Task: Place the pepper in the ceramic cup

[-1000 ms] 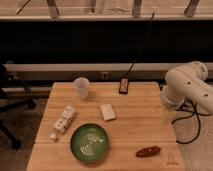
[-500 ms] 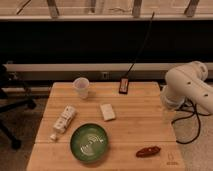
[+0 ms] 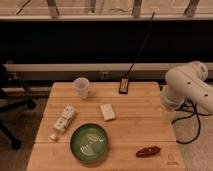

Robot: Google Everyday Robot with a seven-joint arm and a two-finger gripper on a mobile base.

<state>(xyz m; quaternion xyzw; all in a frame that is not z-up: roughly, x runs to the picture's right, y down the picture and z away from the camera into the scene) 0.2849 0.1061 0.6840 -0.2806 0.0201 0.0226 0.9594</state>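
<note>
Lying near the front right corner of the light wooden bench [image 3: 140, 107], the small glossy dark red chilli-like pepper [image 3: 149, 151] rests flat on the planks with its long axis roughly along the front edge. The small whitish tapered ceramic cup [image 3: 81, 87], without a handle, stands upright toward the back left of the bench, well apart from the pepper. Between them, nearer the front, sits the wide shallow green bowl [image 3: 74, 137], just left of the pepper but not touching it. A small white rectangular block [image 3: 107, 111] lies near the middle of the bench, and a white bottle-like object [image 3: 63, 121] lies on its side at the left. A dark flat device [image 3: 124, 85] sits at the back edge, with a thin dark cable rising from it.

The bulky white robot arm [image 3: 187, 87] stands off the right side of the bench. Its pale gripper [image 3: 168, 115] hangs at the bench's right edge, farther back than the pepper and clear of it; whether it is spread or pressed together, I cannot tell. It holds nothing that can be seen.
</note>
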